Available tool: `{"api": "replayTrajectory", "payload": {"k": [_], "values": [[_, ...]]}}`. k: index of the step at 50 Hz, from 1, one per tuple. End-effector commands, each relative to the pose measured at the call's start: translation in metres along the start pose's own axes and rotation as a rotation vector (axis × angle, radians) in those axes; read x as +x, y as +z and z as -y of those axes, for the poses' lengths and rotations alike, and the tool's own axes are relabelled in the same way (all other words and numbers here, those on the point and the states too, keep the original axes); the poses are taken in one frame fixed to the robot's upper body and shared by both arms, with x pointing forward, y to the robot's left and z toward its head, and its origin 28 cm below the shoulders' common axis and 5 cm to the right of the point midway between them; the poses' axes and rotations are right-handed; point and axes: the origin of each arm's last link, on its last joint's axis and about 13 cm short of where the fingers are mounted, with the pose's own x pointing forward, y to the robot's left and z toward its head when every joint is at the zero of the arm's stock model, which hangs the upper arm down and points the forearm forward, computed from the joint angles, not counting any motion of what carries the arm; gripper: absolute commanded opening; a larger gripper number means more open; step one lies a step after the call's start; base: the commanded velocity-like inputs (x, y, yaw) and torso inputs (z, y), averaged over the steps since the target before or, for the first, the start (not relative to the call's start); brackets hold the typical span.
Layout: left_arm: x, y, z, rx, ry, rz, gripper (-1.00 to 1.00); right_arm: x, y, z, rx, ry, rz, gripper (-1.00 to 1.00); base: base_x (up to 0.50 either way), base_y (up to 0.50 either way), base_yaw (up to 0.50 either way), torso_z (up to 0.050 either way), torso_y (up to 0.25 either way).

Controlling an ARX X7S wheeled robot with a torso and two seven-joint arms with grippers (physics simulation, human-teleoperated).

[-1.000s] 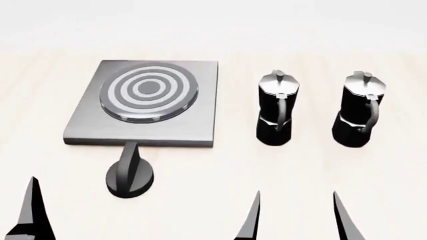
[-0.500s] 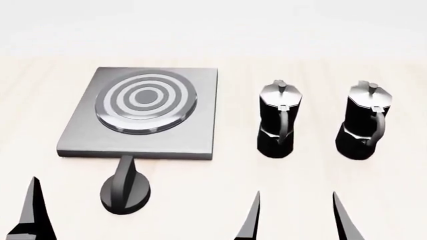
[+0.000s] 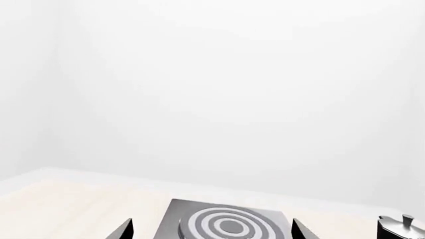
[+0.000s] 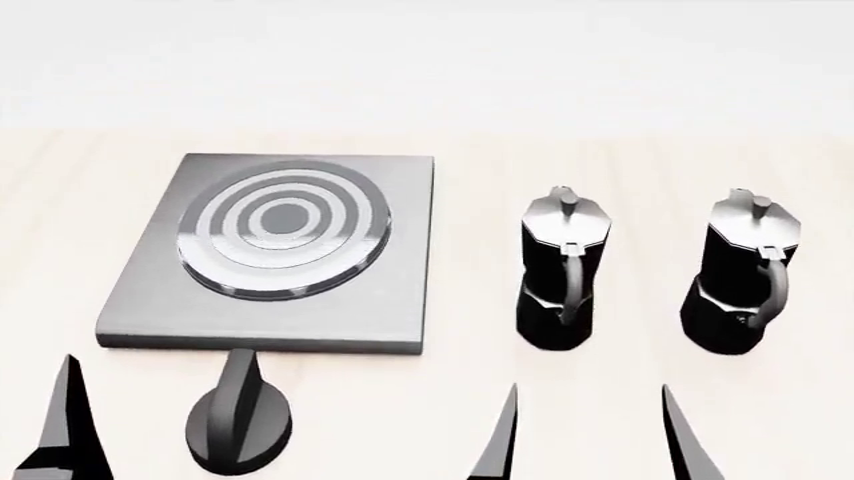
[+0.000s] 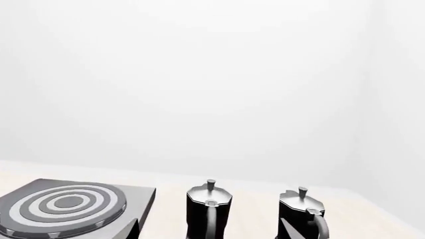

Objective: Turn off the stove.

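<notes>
Both grippers (image 4: 594, 440) low, spread-fingered, short of the knob (image 4: 238, 428).

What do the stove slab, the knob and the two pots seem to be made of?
Slab: likely brushed metal, grey with soft sheen. Knob: glossy black, maybe plastic, ridged. Pots: glossy black bodies, silvery lids, probably metal.

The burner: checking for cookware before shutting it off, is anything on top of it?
Nothing sits on the burner; its rings show fully. Both moka pots stand beside the stove.
</notes>
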Motion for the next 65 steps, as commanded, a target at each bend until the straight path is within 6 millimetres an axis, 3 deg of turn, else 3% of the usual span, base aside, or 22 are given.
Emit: {"api": "replayTrajectory", "payload": {"k": [1,36,65], "values": [[-0.0005,-0.0003,-0.0002,0.001,-0.001,-0.001,1.00,-0.0002,-0.0005,-0.0003,-0.001,0.002,-0.004,1.00,0.14,0.00,0.00,0.000,0.015],[-0.0005,-0.0022,0.0001,0.014,-0.001,-0.008,1.00,0.0004,-0.0036,-0.0019,-0.006,0.017,-0.014,1.00,0.03,0.00,0.00,0.000,0.000],[0.0005,-0.0038,0.0003,0.012,-0.006,-0.021,1.00,0.0008,-0.0050,-0.0025,0.001,0.022,-0.018,1.00,0.00,0.00,0.00,0.000,-0.112]]}}
